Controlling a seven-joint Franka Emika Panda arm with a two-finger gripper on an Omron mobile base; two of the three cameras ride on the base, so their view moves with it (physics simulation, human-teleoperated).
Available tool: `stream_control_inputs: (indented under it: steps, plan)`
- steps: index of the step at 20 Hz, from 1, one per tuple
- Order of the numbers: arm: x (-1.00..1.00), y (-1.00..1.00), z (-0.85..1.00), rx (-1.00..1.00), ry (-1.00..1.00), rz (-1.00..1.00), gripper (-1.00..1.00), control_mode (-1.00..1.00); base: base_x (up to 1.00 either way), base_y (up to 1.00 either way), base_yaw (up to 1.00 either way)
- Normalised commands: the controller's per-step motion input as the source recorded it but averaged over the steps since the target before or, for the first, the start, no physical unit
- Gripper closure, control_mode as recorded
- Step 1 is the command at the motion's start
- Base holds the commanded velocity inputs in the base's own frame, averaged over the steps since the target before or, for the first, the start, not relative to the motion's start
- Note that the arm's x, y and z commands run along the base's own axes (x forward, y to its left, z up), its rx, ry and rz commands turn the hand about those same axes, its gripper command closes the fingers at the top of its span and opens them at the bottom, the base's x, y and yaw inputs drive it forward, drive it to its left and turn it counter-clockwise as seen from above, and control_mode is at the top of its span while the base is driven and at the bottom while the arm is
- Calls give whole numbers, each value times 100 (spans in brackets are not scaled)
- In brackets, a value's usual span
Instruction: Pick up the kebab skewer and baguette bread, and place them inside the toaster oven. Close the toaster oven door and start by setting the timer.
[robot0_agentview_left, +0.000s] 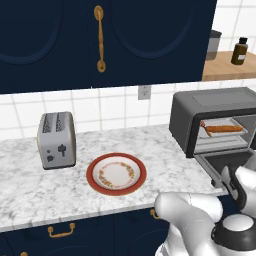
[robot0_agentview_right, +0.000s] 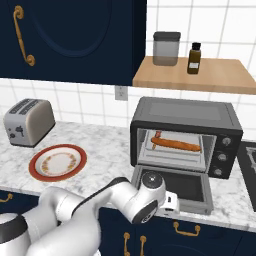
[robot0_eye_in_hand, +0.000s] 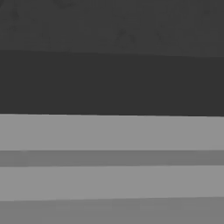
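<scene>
Left base view: no legible brand or lettering on any appliance; the brown bottle (robot0_agentview_left: 239, 51) on the wooden shelf (robot0_agentview_left: 222, 67) carries a pale label too small to read. The toaster oven (robot0_agentview_left: 212, 117) stands at the right of the marble worktop (robot0_agentview_left: 30, 185), its toaster oven door (robot0_agentview_left: 225, 162) dropped open. The baguette bread (robot0_agentview_left: 223, 129) lies on the rack inside, with the kebab skewer (robot0_agentview_left: 202, 124) just beside its left end. A red-rimmed plate (robot0_agentview_left: 116, 174) sits on the worktop between the oven and the silver two-slot toaster (robot0_agentview_left: 56, 139). The white arm rises at lower right, bent toward the lowered door. Right base view: the bottle's label again cannot be read; a grey canister (robot0_agentview_right: 166, 48) stands near it. The arm reaches low from the left, its wrist at the front edge of the open door, hand beneath the door lip. Hand view: flat grey bands at close range, which I cannot identify. The pincer's fingers are hidden behind the wrist, spread wide and pinching nothing.
</scene>
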Motion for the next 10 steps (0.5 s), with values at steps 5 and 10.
stream_control_inputs:
  steps: [5,10]
  plan:
    - [94,47,47,0,-30,-8,-100,-100,0,0,0]
    - [99,49,55,0,-28,-9,-100,-100,0,0,0]
